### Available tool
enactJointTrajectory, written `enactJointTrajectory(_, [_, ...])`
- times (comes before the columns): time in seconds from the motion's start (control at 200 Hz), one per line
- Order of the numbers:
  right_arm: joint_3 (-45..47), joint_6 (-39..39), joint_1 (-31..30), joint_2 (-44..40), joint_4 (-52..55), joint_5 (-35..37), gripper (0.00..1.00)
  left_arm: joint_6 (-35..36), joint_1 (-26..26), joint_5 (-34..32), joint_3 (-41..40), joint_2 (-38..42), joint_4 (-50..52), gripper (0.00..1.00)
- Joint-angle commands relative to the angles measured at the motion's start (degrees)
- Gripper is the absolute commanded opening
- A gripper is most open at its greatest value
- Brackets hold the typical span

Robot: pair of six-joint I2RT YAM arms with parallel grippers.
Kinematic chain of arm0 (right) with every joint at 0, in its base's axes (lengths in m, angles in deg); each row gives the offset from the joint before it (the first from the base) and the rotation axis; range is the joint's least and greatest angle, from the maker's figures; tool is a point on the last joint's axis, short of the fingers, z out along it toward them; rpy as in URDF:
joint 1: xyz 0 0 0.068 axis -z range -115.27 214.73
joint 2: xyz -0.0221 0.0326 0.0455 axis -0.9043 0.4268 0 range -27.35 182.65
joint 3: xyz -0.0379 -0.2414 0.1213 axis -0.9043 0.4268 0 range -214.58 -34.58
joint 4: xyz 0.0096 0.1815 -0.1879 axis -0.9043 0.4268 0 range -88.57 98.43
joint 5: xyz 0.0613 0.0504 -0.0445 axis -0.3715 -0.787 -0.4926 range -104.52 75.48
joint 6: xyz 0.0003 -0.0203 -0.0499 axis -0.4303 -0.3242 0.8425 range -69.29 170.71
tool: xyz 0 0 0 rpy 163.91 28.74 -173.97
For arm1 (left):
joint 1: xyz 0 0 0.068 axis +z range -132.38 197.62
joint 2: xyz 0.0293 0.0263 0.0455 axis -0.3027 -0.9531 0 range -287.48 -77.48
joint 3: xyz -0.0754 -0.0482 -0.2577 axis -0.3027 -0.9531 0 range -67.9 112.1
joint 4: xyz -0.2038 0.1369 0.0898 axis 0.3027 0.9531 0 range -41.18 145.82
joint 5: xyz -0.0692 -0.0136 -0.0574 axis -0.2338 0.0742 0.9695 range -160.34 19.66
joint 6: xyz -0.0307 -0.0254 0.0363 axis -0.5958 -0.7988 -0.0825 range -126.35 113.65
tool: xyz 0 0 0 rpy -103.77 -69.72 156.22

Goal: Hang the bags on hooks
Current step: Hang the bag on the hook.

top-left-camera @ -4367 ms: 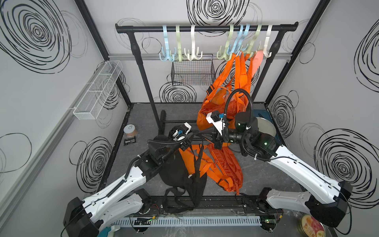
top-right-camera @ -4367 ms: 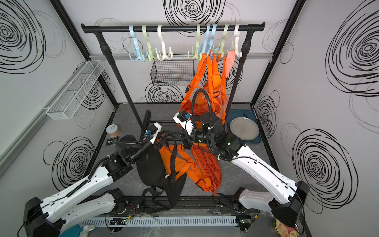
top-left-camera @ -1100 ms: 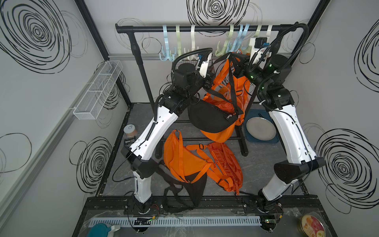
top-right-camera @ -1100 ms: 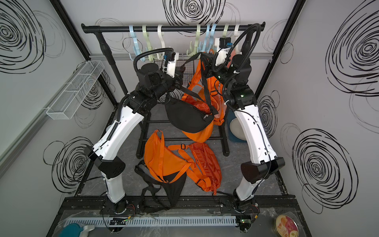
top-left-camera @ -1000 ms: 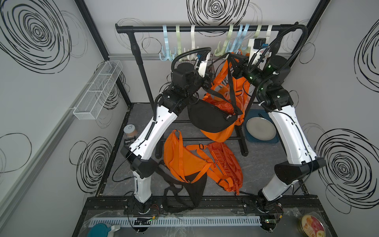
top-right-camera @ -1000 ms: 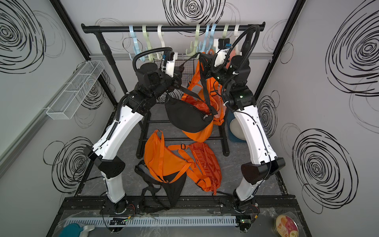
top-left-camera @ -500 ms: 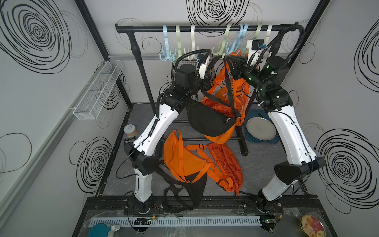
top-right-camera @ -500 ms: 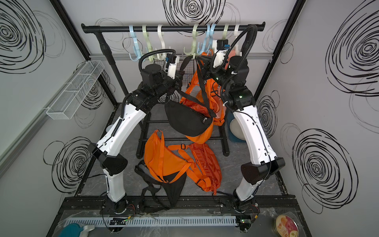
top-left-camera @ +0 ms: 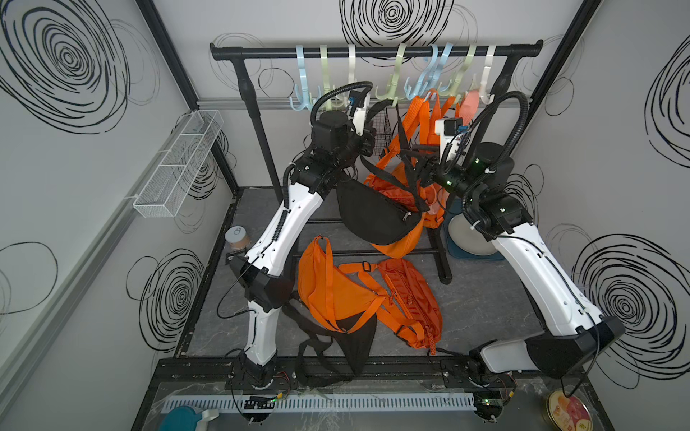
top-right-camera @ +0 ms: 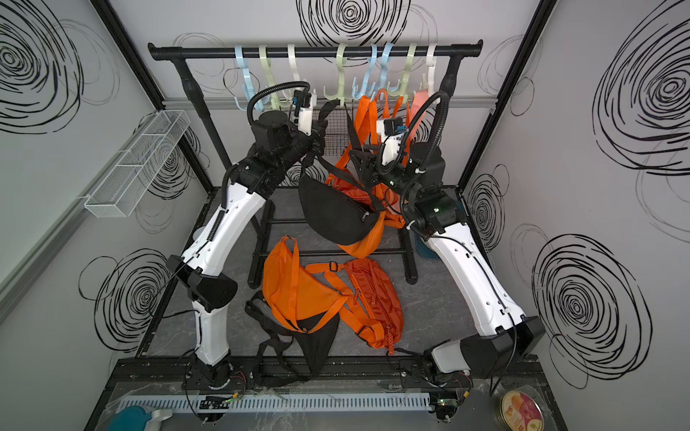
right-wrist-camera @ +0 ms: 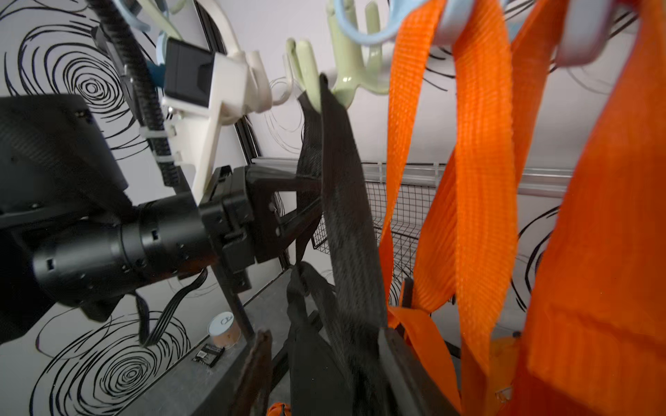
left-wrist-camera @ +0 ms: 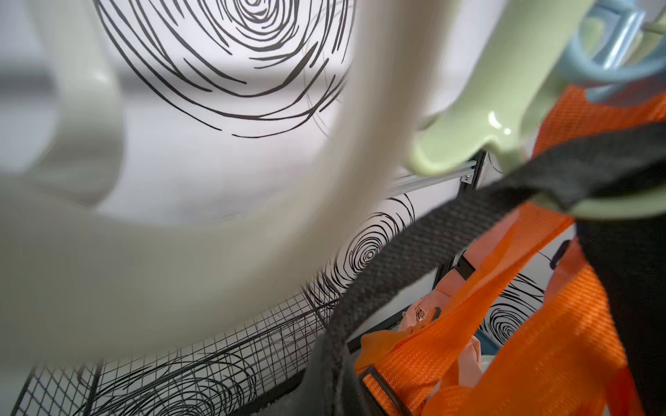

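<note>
Fingers [right-wrist-camera: 284, 182] of our left gripper [right-wrist-camera: 315, 196] were clenched on the black strap [right-wrist-camera: 342, 216] just below the pale green hook [right-wrist-camera: 344, 68], and the strap ran up from them and over a prong of that hook. Lower beneath the hook, the right gripper [right-wrist-camera: 326, 338] had its jaws parted, with the strap passing loosely between them, so it carried nothing. Further below the hook, the black bag [top-left-camera: 373, 216] hung in the air by that strap, clear of the floor, just in front of the orange bags [top-left-camera: 422, 123] hung on hooks beside the green one.

We judged the step in hand to be the hand-over of weight to the hook. To do it well, we would first make sure that the webbing sat deep in the crook and not on the prong's tip. Then we would lower the left gripper a little, so that the hook took the load before the fingers let go. Retreat should lead straight away from the hook, clear of the neighbouring orange straps.
</note>
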Motion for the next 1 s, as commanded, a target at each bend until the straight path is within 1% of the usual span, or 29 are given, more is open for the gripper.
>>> enactJointTrajectory(0.0, [5.2,-0.8,-0.3,-2.0,-2.3,-1.3,0.53,-1.0,-0.3,1.7,1.8,-1.3,-2.8,0.07])
enactJointTrajectory(0.055, [7.4,-0.8,-1.1,-2.8,-1.7,-2.5,0.54,-1.0,-0.5,2.2,1.9,-1.4,-3.2,0.15])
enactJointTrajectory(0.135, [10.1,0.1,-3.2,-3.9,-0.7,-2.9,0.55,-1.3,-1.0,2.9,1.9,-1.1,-3.1,0.24])
enactJointTrajectory(0.17, [10.9,0.7,-4.2,-4.3,-0.3,-2.8,0.56,-1.3,-1.2,3.2,1.8,-1.0,-2.8,0.32])
enactJointTrajectory(0.245, [12.8,1.2,-6.0,-5.4,0.1,-3.1,0.57,-1.3,-1.9,3.5,0.9,0.0,-2.4,0.56])
enactJointTrajectory(0.31, [14.1,0.9,-6.9,-6.6,-0.1,-2.5,0.58,-0.9,-2.7,3.7,-1.3,1.7,-2.3,0.72])
enactJointTrajectory(0.405, [16.8,-0.9,-6.9,-9.9,-2.2,-0.8,0.60,0.2,-4.4,2.8,-7.2,5.6,-3.7,0.88])
enactJointTrajectory(0.49, [19.0,-1.7,-6.9,-13.3,-3.9,1.1,0.64,2.1,-6.2,0.1,-12.4,9.1,-4.1,1.00])
enactJointTrajectory(0.595, [20.2,-2.0,-6.8,-16.2,-4.1,2.0,0.68,2.5,-7.4,-1.9,-20.6,14.2,-6.5,0.99])
enactJointTrajectory(0.73, [21.2,-2.0,-6.8,-17.8,-3.2,3.1,0.72,2.8,-8.6,-5.6,-30.7,20.7,-10.2,0.99])
enactJointTrajectory(0.846, [22.9,-2.8,-6.2,-19.7,-3.7,5.5,0.79,4.1,-9.7,-7.6,-38.2,26.0,-14.5,0.99])
enactJointTrajectory(0.991, [24.2,-5.3,-3.2,-22.4,-3.2,6.4,0.86,7.6,-12.1,-14.6,-49.7,33.8,-22.5,0.99])
